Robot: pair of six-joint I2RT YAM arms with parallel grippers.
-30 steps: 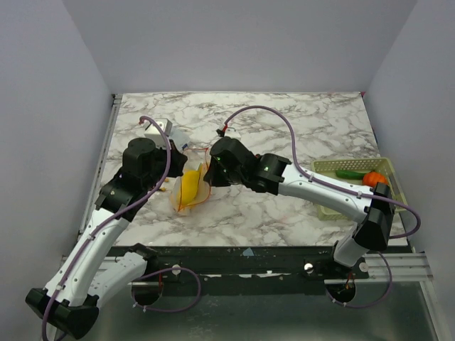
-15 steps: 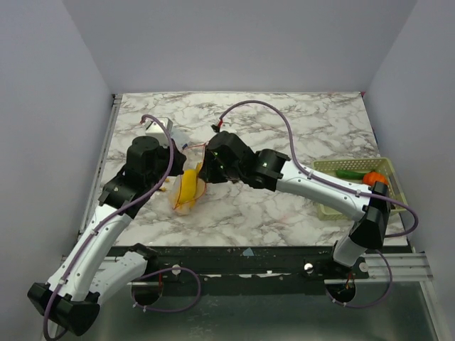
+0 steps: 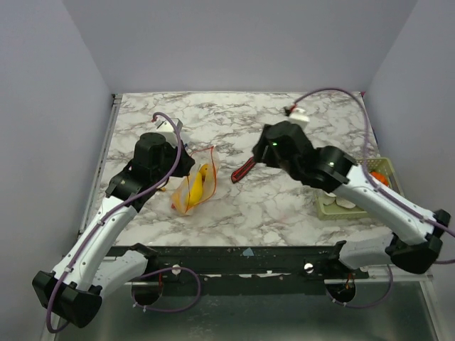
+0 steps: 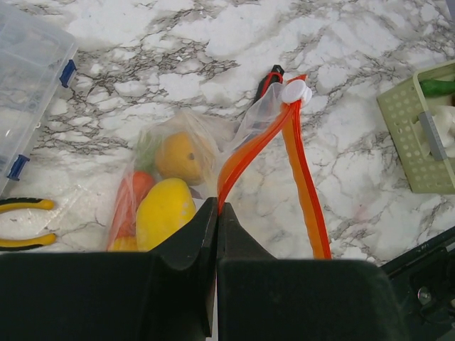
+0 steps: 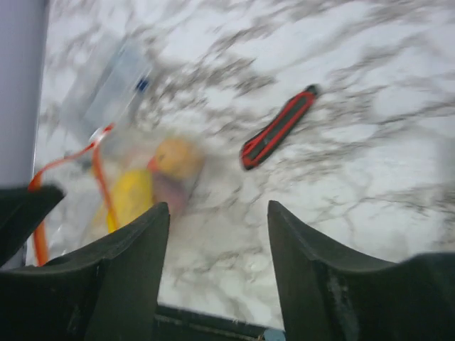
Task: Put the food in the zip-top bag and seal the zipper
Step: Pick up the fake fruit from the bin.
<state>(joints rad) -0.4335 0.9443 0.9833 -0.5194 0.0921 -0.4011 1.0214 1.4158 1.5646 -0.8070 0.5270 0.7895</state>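
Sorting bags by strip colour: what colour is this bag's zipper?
Orange-red; the zipper shows best in the left wrist view.

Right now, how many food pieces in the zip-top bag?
3 clear: round orange fruit at top of the left wrist view, yellow fruit below it, red-orange piece beside both. A green patch may be a fourth; the left gripper may hide more.
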